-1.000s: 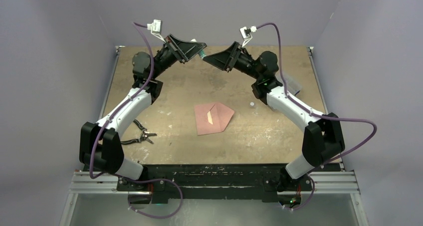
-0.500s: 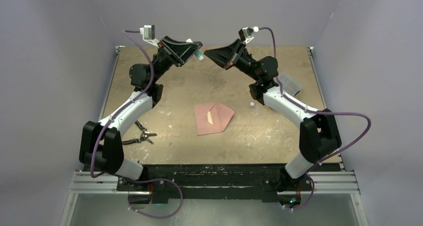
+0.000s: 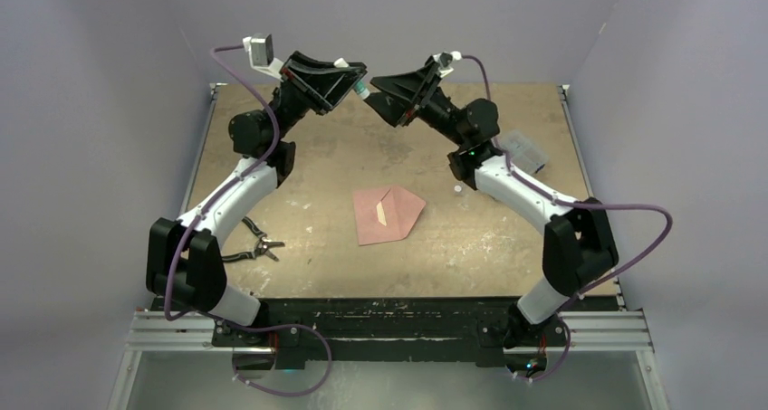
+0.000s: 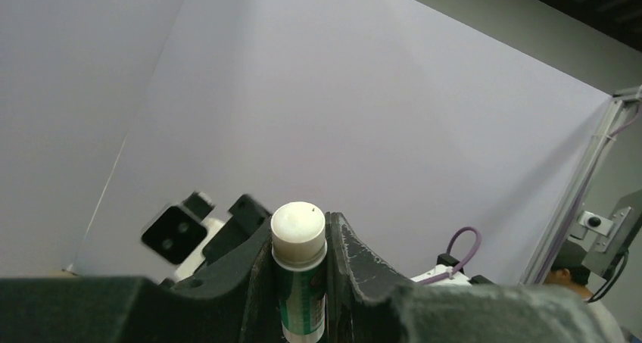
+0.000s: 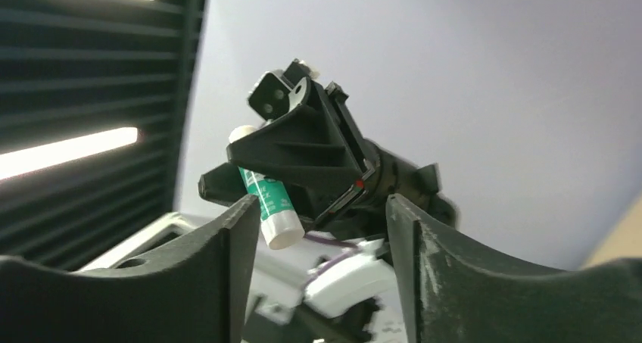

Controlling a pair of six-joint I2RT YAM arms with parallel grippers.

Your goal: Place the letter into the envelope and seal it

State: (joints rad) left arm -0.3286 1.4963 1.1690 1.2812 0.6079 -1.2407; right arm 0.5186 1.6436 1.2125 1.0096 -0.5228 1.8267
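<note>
We are observing the left end effector (image 3: 355,82) pinching a green-and-white glue stick (image 5: 265,199) above the tabletop's (image 3: 317,184) far edge; the right end effector (image 5: 322,207) is standing spread beside it.

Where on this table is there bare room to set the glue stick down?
Bare board lies between the envelope and the near edge of the table, and beyond the envelope toward the far edge. Crowded: pliers on the left, a small white piece and a clear plastic item on the right.

The worn brown table (image 3: 335,157) bears the pink envelope (image 3: 373,229), black pliers (image 3: 256,247) and a small white piece (image 3: 457,189).
</note>
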